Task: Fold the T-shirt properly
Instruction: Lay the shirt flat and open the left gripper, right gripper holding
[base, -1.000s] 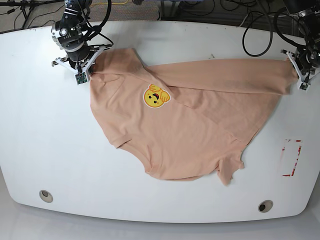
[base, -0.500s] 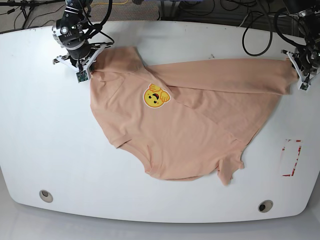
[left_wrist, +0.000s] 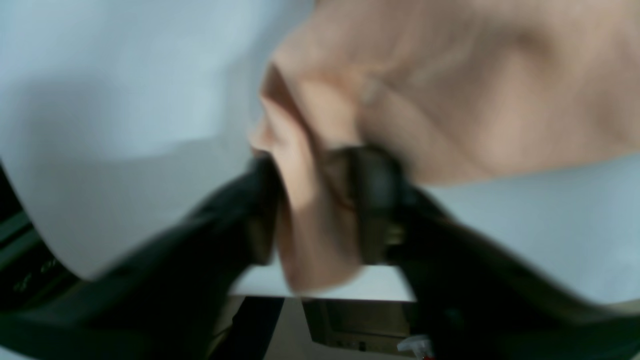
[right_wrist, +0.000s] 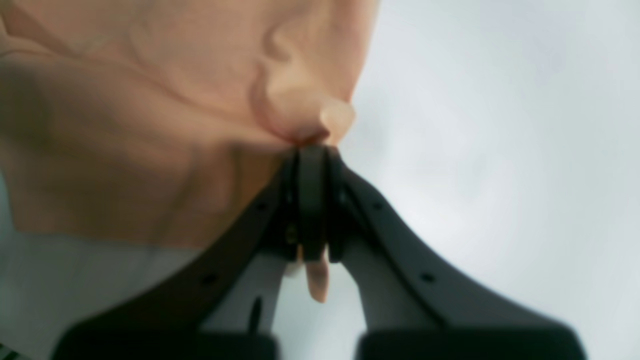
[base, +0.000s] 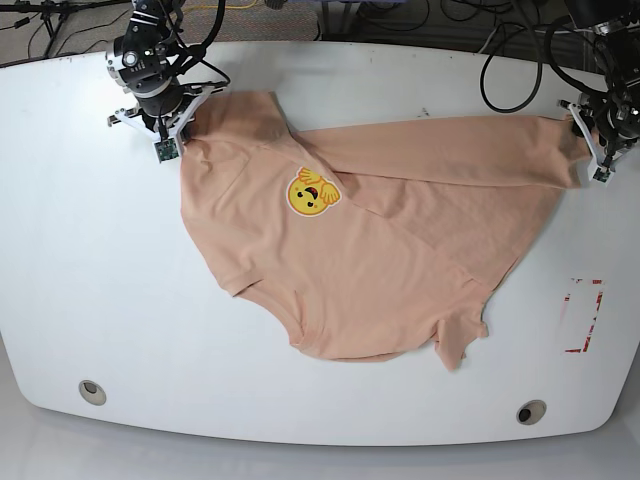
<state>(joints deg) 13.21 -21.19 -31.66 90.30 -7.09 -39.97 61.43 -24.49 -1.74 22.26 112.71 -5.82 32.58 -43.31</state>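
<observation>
Your right claw (right_wrist: 311, 200) is pinched tight on a small tuck of the T-shirt (base: 370, 260) at its far corner, a tongue of cloth poking out behind the fingers, while your left claw (left_wrist: 320, 205) has its fingers parted around a thick bunch of the hem at the opposite far corner; cloth sits between them, but the view is blurred and you cannot tell whether any grip remains. The shirt lies spread across the middle of the white worktop (base: 90, 260), yellow face print (base: 313, 193) up, its far edge turned over in a long band. If the left side lets go first, that band may sag or spring back and leave the fold crooked. A red-marked tag (base: 583, 316) lies near the worktop's edge; cables (base: 500, 50) trail behind.
</observation>
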